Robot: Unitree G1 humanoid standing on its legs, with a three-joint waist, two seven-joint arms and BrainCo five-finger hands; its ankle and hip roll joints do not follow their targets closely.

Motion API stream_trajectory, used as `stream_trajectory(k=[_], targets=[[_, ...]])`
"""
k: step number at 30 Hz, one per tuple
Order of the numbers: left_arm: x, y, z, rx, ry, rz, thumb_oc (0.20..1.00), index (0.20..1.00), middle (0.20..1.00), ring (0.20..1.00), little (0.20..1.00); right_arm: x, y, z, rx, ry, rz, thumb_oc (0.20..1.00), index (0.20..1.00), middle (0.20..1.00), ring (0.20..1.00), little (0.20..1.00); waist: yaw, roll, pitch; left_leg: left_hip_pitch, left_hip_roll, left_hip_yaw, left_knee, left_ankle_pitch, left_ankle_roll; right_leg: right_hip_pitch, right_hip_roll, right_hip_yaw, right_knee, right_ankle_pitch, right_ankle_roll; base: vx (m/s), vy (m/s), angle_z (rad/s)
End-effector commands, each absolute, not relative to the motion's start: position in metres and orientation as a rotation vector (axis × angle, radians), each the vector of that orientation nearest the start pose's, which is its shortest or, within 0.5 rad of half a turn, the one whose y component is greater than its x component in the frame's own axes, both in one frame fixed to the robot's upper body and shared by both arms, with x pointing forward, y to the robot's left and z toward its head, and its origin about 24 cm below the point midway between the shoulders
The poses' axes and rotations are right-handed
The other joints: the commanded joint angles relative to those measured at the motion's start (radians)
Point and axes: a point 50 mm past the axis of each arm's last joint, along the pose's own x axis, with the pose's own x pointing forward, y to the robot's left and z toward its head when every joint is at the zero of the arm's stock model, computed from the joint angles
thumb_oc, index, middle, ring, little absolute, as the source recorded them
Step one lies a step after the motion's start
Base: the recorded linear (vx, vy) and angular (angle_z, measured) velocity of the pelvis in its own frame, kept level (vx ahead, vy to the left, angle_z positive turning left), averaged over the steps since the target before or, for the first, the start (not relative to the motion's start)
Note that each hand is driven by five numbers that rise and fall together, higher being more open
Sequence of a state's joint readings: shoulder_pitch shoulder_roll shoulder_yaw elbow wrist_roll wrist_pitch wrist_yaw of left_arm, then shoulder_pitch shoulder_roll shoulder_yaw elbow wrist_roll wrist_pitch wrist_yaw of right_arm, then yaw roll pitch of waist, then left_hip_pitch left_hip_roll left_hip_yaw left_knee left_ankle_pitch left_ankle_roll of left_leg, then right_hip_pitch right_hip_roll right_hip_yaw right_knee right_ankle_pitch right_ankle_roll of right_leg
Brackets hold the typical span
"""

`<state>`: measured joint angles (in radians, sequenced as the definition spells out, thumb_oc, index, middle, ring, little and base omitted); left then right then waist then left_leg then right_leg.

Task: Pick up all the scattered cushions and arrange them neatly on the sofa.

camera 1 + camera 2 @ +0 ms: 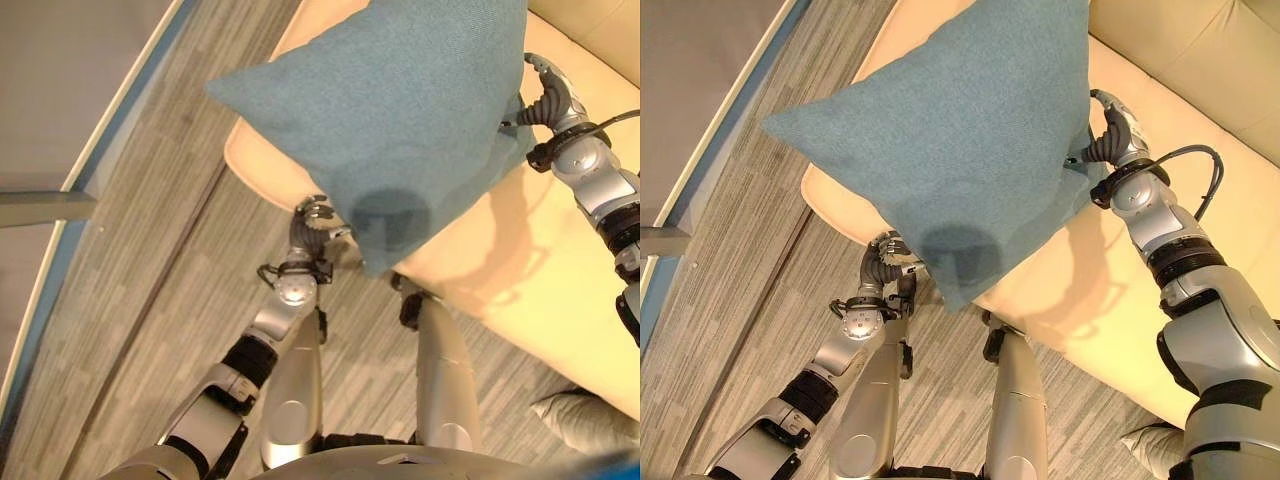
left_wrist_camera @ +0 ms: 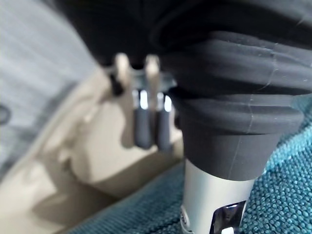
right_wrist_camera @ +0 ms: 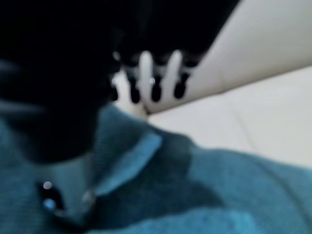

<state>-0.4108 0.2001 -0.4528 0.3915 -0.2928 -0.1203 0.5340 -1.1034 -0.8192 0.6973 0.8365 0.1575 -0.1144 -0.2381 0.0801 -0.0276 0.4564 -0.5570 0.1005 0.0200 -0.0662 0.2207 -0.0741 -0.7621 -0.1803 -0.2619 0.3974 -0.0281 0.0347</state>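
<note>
At the lower right of the left eye view, nearest to the camera, a pale grey cushion (image 1: 585,420) lies on the grey striped floor (image 1: 150,300), just beside the front edge of the sofa.

A little higher, near the middle of the frame, the left hand (image 1: 312,232) is at the lower corner of the teal cushion (image 1: 950,160). In the left wrist view its fingers (image 2: 145,122) hang straight down, with the cushion cloth near the wrist, so I cannot tell if this hand is gripping the cushion or only touching it.

The teal cushion rests, tilted, on the front edge of the cream sofa (image 1: 1200,60). It fills the upper middle of both eye views and hides part of the seat.

At the upper right, the right hand (image 1: 1110,130) is at the right edge of the teal cushion. Its fingers are spread open beside the cloth there, so this hand is not gripping the cushion. In the right wrist view the teal cloth lies directly against the hand.

Farthest, the sofa seat and back run along the upper right.
</note>
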Motion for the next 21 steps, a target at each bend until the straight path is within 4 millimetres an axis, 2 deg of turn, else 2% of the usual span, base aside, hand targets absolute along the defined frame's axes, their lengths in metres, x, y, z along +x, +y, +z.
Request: stream_trajectory(k=[1,5,11,13,16,21], targets=[[0.314,0.009,0.164,-0.089,-0.466,-0.23,1.0,1.0,1.0,1.0,1.0,0.396,-0.188,0.272,-0.866,-0.511,0.001,1.0,1.0,1.0,1.0,1.0,0.011,-0.002,0.004,0.128,0.062,0.009,-0.021,-0.026,-0.145,0.067,0.021,0.036,-0.153,0.089,0.091,0.0,0.0,0.0],[0.312,0.008,0.171,-0.152,-0.483,-0.185,1.0,1.0,1.0,1.0,1.0,0.397,-0.164,0.264,-0.801,-0.526,0.085,1.0,1.0,1.0,1.0,1.0,0.012,-0.001,0.003,0.133,0.062,0.01,-0.021,-0.028,-0.148,0.068,0.018,0.04,-0.151,0.087,0.09,0.0,0.0,0.0],[0.308,0.005,0.189,-0.178,-0.559,-0.155,1.0,1.0,1.0,1.0,1.0,0.394,-0.141,0.246,-0.74,-0.515,0.19,1.0,1.0,1.0,1.0,1.0,0.009,-0.002,0.004,0.145,0.062,0.015,-0.021,-0.031,-0.151,0.073,0.016,0.042,-0.145,0.085,0.093,0.0,0.0,0.0],[0.307,-0.002,0.187,-0.181,-0.544,-0.151,1.0,1.0,1.0,1.0,1.0,0.393,-0.131,0.234,-0.718,-0.497,0.227,1.0,1.0,1.0,1.0,1.0,0.003,-0.002,0.004,0.159,0.062,0.018,-0.021,-0.033,-0.151,0.081,0.016,0.044,-0.143,0.084,0.092,0.0,0.001,-0.02],[0.307,-0.003,0.181,-0.189,-0.523,-0.15,1.0,1.0,1.0,1.0,1.0,0.392,-0.125,0.23,-0.728,-0.498,0.245,1.0,1.0,1.0,1.0,1.0,-0.002,-0.005,0.004,0.168,0.062,0.02,-0.021,-0.035,-0.152,0.093,0.017,0.045,-0.147,0.084,0.091,0.0,-0.002,-0.05],[0.299,-0.009,0.183,-0.325,-0.497,-0.208,1.0,1.0,1.0,1.0,1.0,0.392,-0.117,0.217,-0.727,-0.479,0.262,1.0,1.0,1.0,1.0,1.0,-0.012,-0.006,0.0,0.195,0.062,0.029,-0.021,-0.044,-0.153,0.113,0.021,0.05,-0.157,0.087,0.093,0.0,-0.002,-0.02]])
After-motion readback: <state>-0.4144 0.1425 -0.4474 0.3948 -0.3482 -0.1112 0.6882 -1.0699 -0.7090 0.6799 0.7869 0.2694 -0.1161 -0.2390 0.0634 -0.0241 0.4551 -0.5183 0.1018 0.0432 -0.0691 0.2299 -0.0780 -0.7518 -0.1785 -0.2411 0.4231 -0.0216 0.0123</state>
